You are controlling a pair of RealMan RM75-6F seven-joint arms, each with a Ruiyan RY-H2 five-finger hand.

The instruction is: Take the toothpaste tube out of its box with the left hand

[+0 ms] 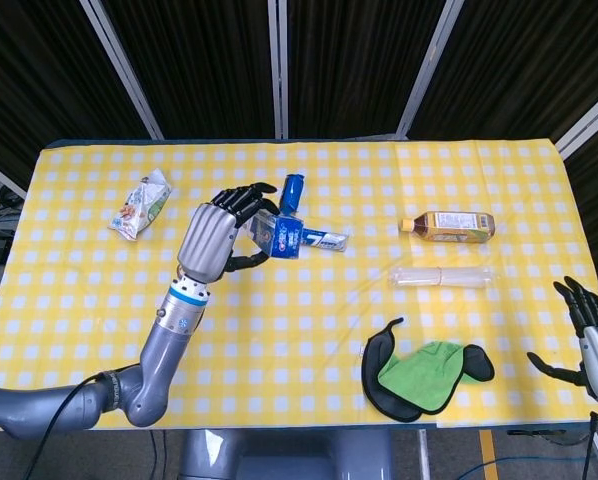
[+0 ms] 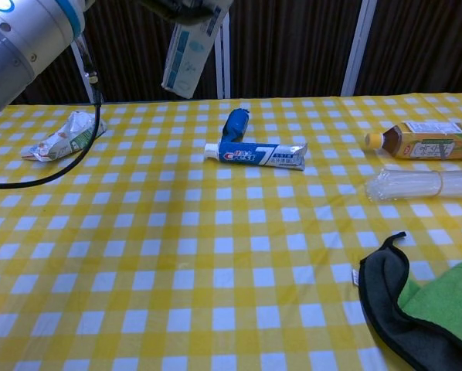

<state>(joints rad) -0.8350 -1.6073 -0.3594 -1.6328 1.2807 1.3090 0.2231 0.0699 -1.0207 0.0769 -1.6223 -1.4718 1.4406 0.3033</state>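
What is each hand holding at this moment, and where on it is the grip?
The left hand holds the toothpaste box in the air by its upper end. The toothpaste tube lies free on the table. The right hand holds nothing.

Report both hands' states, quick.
Left hand: holds the white-and-blue cardboard toothpaste box in the air above the table.
Right hand: open, fingers apart, holding nothing.

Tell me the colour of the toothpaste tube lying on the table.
The toothpaste tube is blue and white with a silvery crimped end; the chest view shows it best.
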